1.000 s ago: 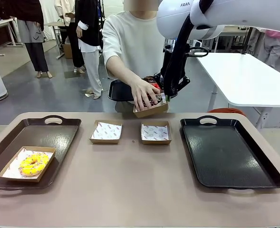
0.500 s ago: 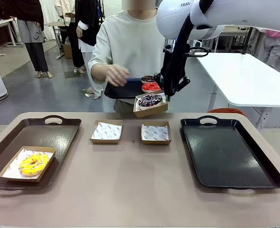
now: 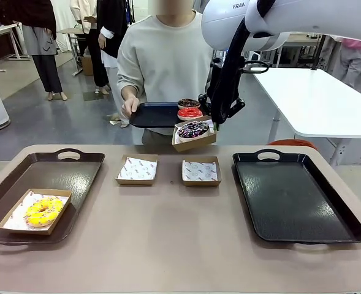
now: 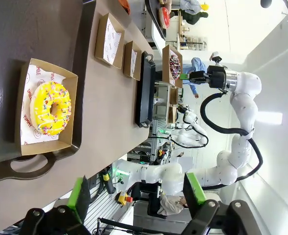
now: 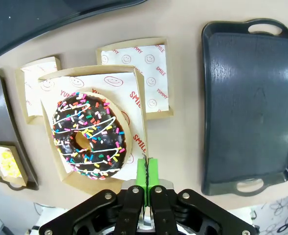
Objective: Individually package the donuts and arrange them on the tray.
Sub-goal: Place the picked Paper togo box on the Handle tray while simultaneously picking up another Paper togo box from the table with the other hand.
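My right gripper (image 3: 213, 126) hangs above the table's far edge, shut on the rim of a cardboard box (image 5: 140, 100). In that box lies the dark purple sprinkled donut (image 3: 193, 129) (image 5: 89, 132). Behind it a person holds a dark tray (image 3: 152, 114) carrying the glossy red donut (image 3: 189, 113) and the chocolate brown donut (image 3: 188, 103). The yellow-iced donut (image 3: 43, 211) (image 4: 51, 108) lies in its own box on the brown tray (image 3: 76, 174) at the left. My left gripper (image 4: 136, 192) is open off to the side of that tray, nothing between its green pads (image 4: 78, 192).
Two empty paper-lined boxes (image 3: 137, 170) (image 3: 200, 171) sit side by side mid-table. A black tray (image 3: 293, 196) (image 5: 251, 107) lies bare on the right. The near half of the table has free room.
The person's hand has left the sprinkled donut in my held box and gone back to the dark tray, which now sits further left. My arms have not moved.
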Controlling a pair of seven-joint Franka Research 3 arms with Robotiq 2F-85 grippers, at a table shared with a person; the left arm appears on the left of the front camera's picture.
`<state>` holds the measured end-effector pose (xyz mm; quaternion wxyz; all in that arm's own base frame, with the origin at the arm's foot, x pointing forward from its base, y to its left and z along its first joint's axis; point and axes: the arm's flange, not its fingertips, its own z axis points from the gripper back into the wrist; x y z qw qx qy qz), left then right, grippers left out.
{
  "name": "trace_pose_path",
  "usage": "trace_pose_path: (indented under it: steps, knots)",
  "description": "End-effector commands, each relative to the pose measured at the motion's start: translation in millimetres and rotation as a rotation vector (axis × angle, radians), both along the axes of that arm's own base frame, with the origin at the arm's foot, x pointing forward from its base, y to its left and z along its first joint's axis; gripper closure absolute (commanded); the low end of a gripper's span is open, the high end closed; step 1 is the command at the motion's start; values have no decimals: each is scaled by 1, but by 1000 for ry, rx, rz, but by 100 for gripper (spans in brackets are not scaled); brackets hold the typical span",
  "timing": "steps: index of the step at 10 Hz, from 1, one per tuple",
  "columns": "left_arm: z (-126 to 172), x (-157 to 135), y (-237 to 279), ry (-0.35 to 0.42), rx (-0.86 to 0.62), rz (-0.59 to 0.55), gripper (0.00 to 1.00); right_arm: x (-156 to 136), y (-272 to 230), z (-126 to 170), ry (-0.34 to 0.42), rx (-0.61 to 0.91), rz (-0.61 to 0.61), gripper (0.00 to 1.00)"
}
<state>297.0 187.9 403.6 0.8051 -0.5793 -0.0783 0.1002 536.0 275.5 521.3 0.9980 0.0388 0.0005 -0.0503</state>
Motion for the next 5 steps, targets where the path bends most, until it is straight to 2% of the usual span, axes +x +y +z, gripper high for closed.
trace_pose_path:
  steps: [1, 5]
  knots:
    - [2, -2, 1, -8, -5, 3, 0, -2, -2, 1, -1, -1, -2, 100]
    - [2, -2, 1, -8, -5, 3, 0, -2, -2, 1, -1, -1, -2, 100]
